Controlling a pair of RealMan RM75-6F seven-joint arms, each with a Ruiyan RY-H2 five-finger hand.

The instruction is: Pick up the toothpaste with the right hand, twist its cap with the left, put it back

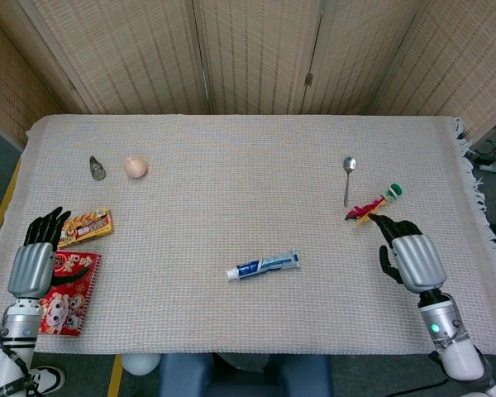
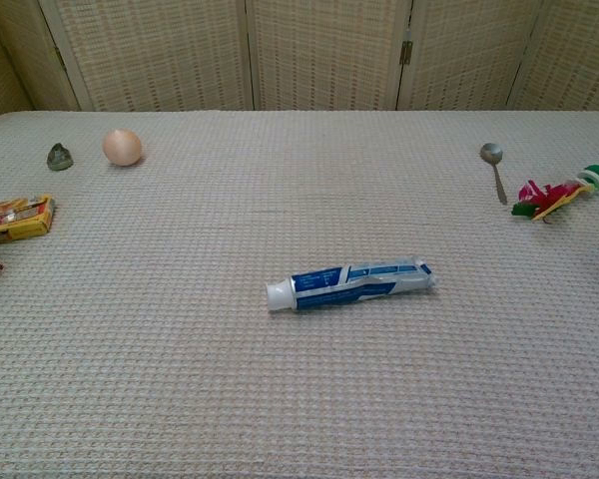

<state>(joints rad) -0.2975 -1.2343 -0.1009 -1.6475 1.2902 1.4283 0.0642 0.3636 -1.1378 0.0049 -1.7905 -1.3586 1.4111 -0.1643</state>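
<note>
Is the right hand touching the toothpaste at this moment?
Apart. The head view shows the right hand near the table's right edge, with bare tablecloth between it and the toothpaste, which lies alone mid-table. The chest view shows no hand.

Left hand (image 1: 31, 266) sits at the table's (image 1: 231, 149) near-left corner, fingers extended, holding nothing; right hand (image 1: 413, 258) hovers by the near-right edge, fingers loosely spread, empty; both forearms drop below the front edge.

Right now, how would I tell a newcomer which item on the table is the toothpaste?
Start at the woven beige tablecloth and look near the middle of its front half. The toothpaste lies flat there, alone. It is the only blue-and-white tube, white cap pointing left, well apart from the spoon and the red-and-green toy on the right.
</note>
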